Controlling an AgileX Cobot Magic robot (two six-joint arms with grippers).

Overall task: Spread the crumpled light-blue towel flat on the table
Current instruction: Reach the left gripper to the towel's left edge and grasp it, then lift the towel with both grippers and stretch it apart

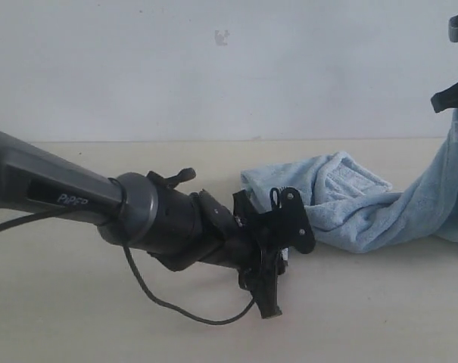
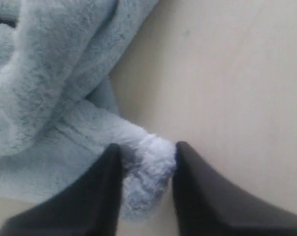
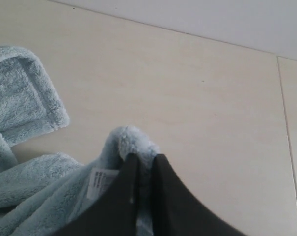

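Note:
The light-blue towel (image 1: 350,204) lies bunched on the beige table (image 1: 100,318), and one end rises to the right edge of the exterior view. There my right gripper (image 1: 450,100) holds it in the air. In the right wrist view that gripper (image 3: 144,156) is shut on a towel (image 3: 35,196) corner beside the white label (image 3: 101,182). My left gripper (image 1: 270,299) is low over the table at the towel's near end. In its wrist view the gripper (image 2: 148,147) has its fingers closing around a fluffy corner tuft of the towel (image 2: 50,83).
The off-white wall (image 1: 213,68) stands behind the table. A black cable (image 1: 176,310) loops under the left arm (image 1: 70,197). Bare table (image 3: 197,98) shows past the towel in the right wrist view, with a seam line (image 3: 285,128) in it.

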